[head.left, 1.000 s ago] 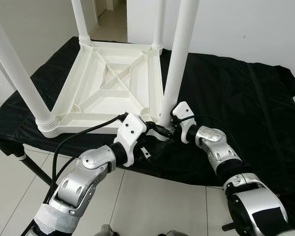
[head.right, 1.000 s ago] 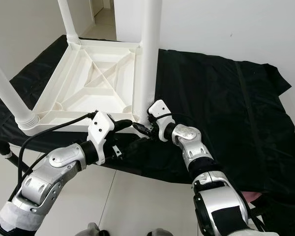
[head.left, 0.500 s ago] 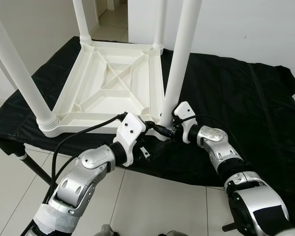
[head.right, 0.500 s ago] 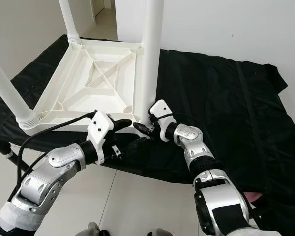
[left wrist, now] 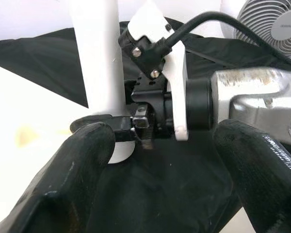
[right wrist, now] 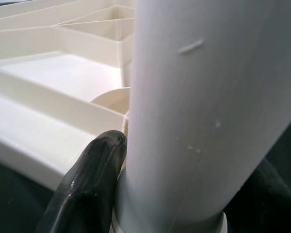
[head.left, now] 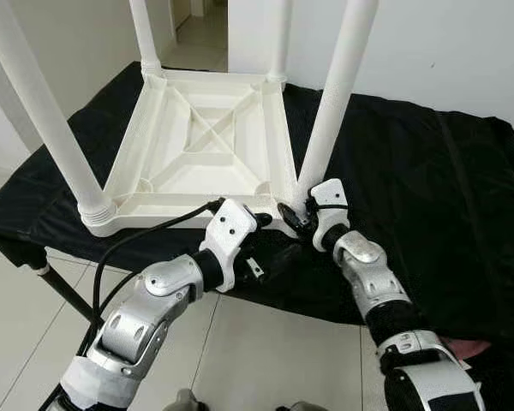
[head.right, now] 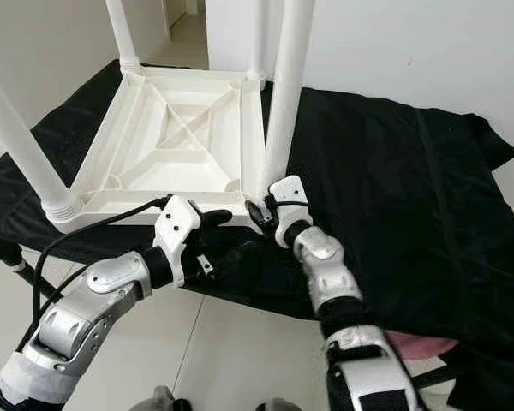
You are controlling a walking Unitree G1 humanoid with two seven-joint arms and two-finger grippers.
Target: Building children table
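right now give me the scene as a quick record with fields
table top: white table top, upside down on black cloth
legs: four white legs pointing up
near leg: near-right leg, tilted, base at the table top's corner
right gripper: right gripper open around the near-right leg's base
left gripper: left gripper open, beside the same corner
floor: pale tiles

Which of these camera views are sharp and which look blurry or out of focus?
Both eye views: sharp, evenly lit, the white table bright on the black cloth. Left wrist view: the near black fingers are soft, the right gripper beyond is sharper. Right wrist view: the table leg sits very close, the finger soft.
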